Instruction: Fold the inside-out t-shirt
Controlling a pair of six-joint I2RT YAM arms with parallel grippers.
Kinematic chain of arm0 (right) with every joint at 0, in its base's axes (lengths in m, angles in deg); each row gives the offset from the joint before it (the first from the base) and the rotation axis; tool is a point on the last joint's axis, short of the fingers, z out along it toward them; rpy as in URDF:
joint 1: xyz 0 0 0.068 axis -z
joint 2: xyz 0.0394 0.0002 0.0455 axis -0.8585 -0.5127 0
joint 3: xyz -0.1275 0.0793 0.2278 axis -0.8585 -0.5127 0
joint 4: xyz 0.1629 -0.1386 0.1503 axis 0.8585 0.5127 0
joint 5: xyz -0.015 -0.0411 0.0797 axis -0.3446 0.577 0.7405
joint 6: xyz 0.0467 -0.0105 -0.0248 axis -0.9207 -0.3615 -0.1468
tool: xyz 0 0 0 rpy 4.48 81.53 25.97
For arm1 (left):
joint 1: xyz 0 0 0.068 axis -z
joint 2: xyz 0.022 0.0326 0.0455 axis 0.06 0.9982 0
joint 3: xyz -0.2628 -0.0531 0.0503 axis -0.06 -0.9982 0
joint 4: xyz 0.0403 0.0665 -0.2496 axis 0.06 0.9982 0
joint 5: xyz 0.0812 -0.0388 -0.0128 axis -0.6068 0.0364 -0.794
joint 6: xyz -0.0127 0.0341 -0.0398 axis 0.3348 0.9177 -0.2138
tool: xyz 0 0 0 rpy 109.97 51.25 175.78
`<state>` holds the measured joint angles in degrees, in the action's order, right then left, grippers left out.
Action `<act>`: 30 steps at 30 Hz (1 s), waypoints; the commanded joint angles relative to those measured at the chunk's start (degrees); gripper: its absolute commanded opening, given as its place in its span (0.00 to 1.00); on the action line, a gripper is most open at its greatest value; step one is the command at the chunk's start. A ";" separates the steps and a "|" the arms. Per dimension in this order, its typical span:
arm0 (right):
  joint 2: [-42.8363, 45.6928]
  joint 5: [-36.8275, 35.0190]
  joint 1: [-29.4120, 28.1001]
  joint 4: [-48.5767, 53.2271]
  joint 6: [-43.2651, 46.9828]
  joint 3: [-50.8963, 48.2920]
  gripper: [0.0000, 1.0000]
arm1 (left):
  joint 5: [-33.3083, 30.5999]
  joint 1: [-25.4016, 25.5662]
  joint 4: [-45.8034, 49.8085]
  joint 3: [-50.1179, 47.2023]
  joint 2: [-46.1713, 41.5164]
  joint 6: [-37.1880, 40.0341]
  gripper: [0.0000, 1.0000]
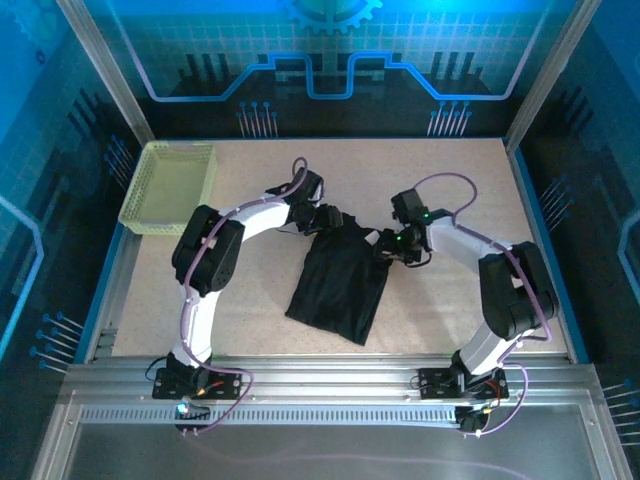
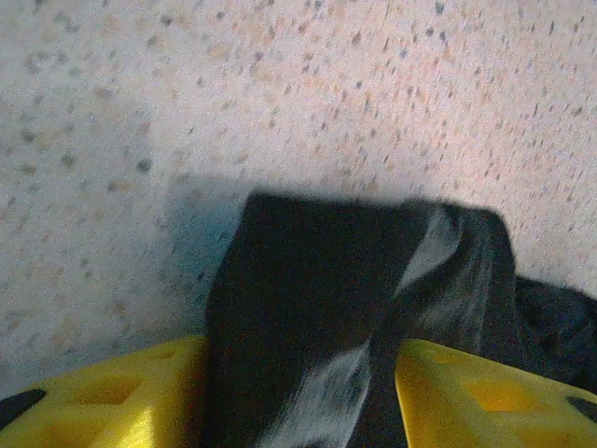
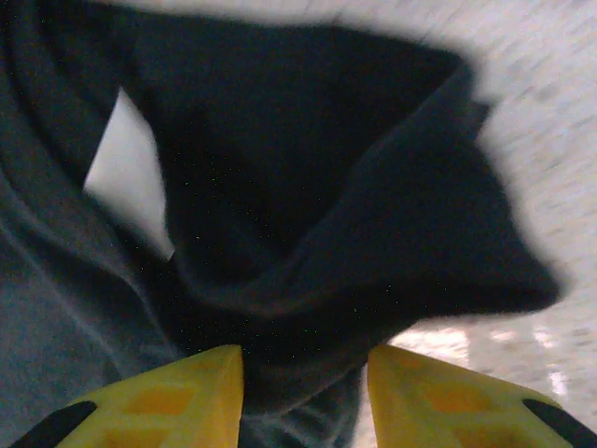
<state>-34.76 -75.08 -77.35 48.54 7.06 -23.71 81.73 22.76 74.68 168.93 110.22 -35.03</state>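
The inside-out t-shirt (image 1: pixel 338 285) is a black bundle lying in the middle of the table, narrow at its far end and spreading out toward the near edge. At its far left corner my left gripper (image 1: pixel 327 221) is open over the cloth. In the left wrist view black fabric (image 2: pixel 289 280) fills the gap between the yellow fingers (image 2: pixel 112 401) of that gripper (image 2: pixel 300 373). My right gripper (image 1: pixel 388 246) is part open at the far right corner. In the right wrist view a thick fold of the shirt (image 3: pixel 308 215) runs down between the fingers (image 3: pixel 438 392) of that gripper (image 3: pixel 305 373).
A pale yellow-green mesh basket (image 1: pixel 170 186) stands at the table's far left corner. Bare speckled tabletop (image 1: pixel 450 190) lies beyond and to either side of the shirt. Metal frame posts (image 1: pixel 105 70) and blue walls border the table.
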 commanded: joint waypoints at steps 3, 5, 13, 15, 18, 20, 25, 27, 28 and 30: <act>1.54 -2.61 4.00 2.39 1.11 3.19 0.48 | 0.40 0.17 -0.52 -1.47 -3.40 2.23 0.62; 1.44 -2.27 4.62 2.12 1.12 2.70 0.52 | 0.32 0.17 -0.36 -0.95 -2.77 2.36 0.66; -4.11 1.10 4.84 -1.87 1.12 1.99 0.59 | 2.18 0.19 1.00 4.35 4.21 3.77 0.67; -6.18 1.84 4.54 -2.57 0.98 2.46 0.60 | 2.26 0.20 1.84 5.54 5.55 4.02 0.67; -9.29 2.01 4.22 -3.48 1.03 3.81 0.59 | 2.73 0.34 2.19 6.54 7.12 4.14 0.66; -11.30 1.64 4.13 -4.01 1.12 4.76 0.59 | 2.77 0.34 1.98 6.54 7.83 4.27 0.64; -15.41 3.53 3.01 -5.11 1.73 7.63 0.52 | 3.60 0.48 1.07 5.67 8.45 3.83 0.56; -17.33 3.23 1.15 -3.50 2.06 10.33 0.50 | 3.90 0.64 0.23 4.70 8.14 3.41 0.53; -18.14 2.02 -0.07 -2.08 2.26 11.91 0.49 | 4.11 0.85 -0.53 4.04 7.75 3.12 0.51; -19.77 -0.59 -1.74 -0.04 1.85 14.18 0.45 | 4.63 1.01 -1.72 2.77 7.20 2.52 0.48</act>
<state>-49.10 -77.24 -74.77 55.23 8.13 -12.24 82.76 22.28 76.66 174.18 114.94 -32.43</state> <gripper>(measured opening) 0.465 0.493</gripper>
